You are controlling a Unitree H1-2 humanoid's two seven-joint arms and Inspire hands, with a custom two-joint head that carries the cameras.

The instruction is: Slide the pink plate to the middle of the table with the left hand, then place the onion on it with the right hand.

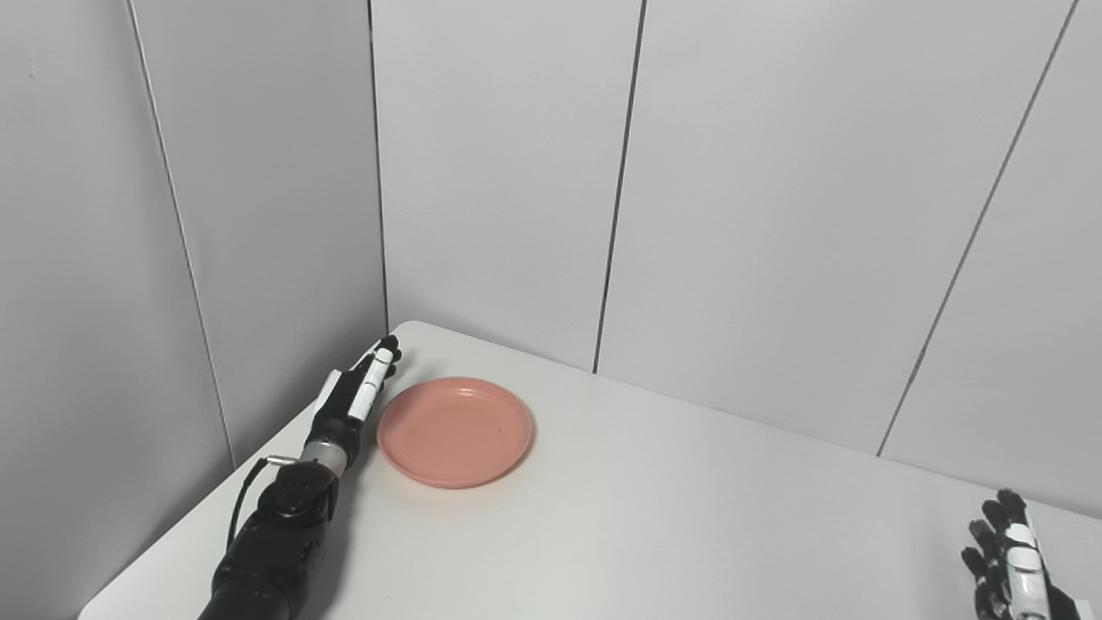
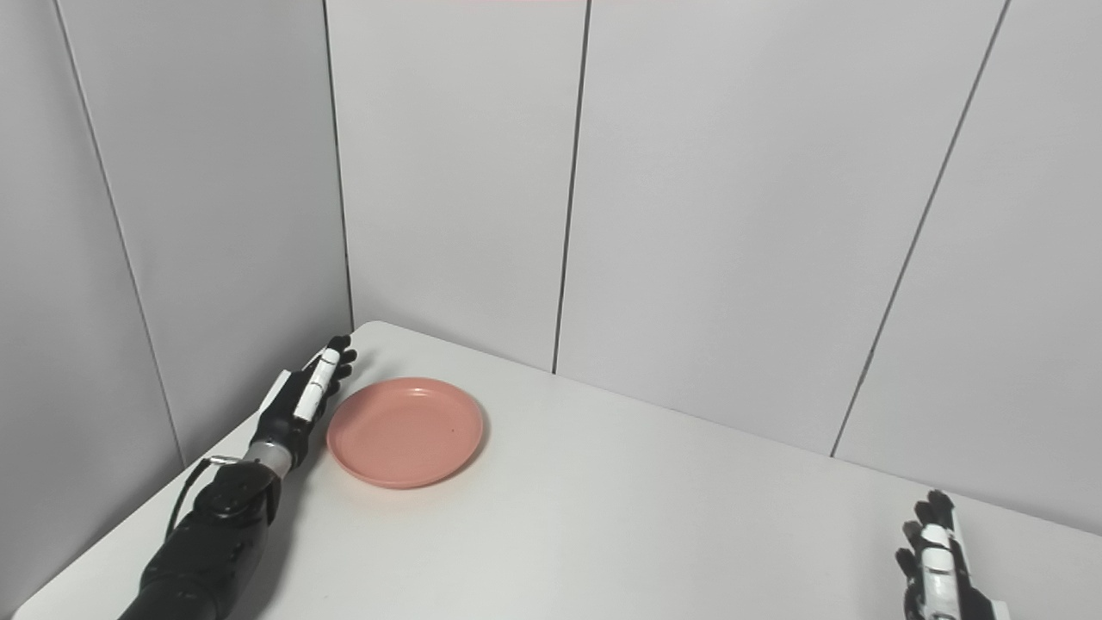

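Pink plate (image 1: 454,430) near table's (image 1: 654,517) far-left corner, left robot hand (image 1: 353,398) spread beside rim

Bare table (image 1: 689,517) lies right of the pink plate (image 1: 455,430); wall panels (image 1: 258,258) crowd its left.

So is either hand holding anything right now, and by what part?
Nothing is held. The left hand is open beside the pink plate; the right hand is open and empty.

Your black-and-white right hand (image 2: 938,564) is cut off by the bottom edge, palm and wrist out of view. Your black left forearm (image 1: 267,551) is likewise cropped. The onion appears in neither view.
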